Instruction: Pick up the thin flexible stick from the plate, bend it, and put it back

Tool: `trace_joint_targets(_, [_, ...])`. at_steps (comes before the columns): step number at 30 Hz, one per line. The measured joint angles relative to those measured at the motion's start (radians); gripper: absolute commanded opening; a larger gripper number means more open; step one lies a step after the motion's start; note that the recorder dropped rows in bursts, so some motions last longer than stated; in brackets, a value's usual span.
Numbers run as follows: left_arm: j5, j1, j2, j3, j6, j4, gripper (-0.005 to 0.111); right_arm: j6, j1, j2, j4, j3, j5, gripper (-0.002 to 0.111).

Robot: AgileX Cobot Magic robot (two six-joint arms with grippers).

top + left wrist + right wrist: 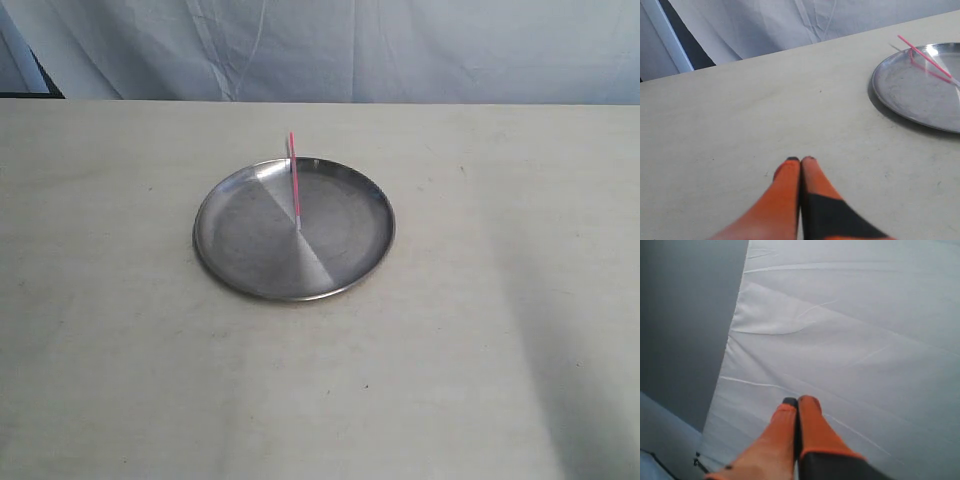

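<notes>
Left jaws: together, the orange fingers (pixel 788 172) meet at their dark tips with nothing between them
Left gripper (pixel 801 160): well above the bare table (pixel 740 130) and aimed across it, with the plate (pixel 910 95) off to one side and well apart; this looks like a waiting pose, not a reach
Right jaws: together and empty
Right gripper (pixel 796 401): points at the pale cloth backdrop (pixel 850 315), with no table in its view, so it is probably raised clear of the work area
Arms: neither shows in the exterior view
Stick (pixel 295 180): pink, straight, not bent; one end lies near the plate's middle, the other rests on the far rim and pokes out beyond it
Why it lies so: the low rim props the outer end up, so that end sits off the metal
Plate: round, shiny, near the table's middle, holding only the stick
Stage: pick-up not begun, and bending and return are yet to come
Next move: a gripper must open and approach; the propped end looks the easier hold, since the flat end lies close against the metal
Risk: so thin a strand may slip from the pads, and the plate may slide if nudged
</notes>
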Motion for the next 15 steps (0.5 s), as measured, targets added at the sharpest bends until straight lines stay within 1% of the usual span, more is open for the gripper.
trace_joint_targets(1, [0.000, 0.000, -0.002, 0.000, 0.000, 0.000, 0.000, 0.035, 0.000, 0.023, -0.085, -0.038, 0.015, -0.001])
trace_joint_targets(3, [0.000, 0.000, -0.002, 0.000, 0.000, 0.000, 0.000, 0.058, 0.000, 0.124, -0.343, -0.168, 0.113, -0.001])
trace_joint_targets(5, [0.000, 0.000, -0.002, 0.000, 0.000, 0.000, 0.000, 0.060, 0.000, 0.316, -0.607, -0.349, 0.342, -0.001])
trace_joint_targets(6, [0.000, 0.000, -0.002, 0.000, 0.000, 0.000, 0.000, 0.034, 0.000, 0.465, -0.698, -0.456, 0.494, -0.001])
trace_joint_targets(9, [0.000, 0.000, -0.002, 0.000, 0.000, 0.000, 0.000, -0.114, 0.004, 0.753, -0.752, -0.646, 0.720, -0.001])
trace_joint_targets(13, [0.000, 0.000, -0.002, 0.000, 0.000, 0.000, 0.000, -0.366, 0.058, 1.147, -0.641, -0.937, 0.958, -0.001])
trace_joint_targets(15, [0.000, 0.000, -0.004, 0.000, 0.000, 0.000, 0.000, -0.440, 0.103, 1.310, -0.590, -1.082, 1.038, -0.001])
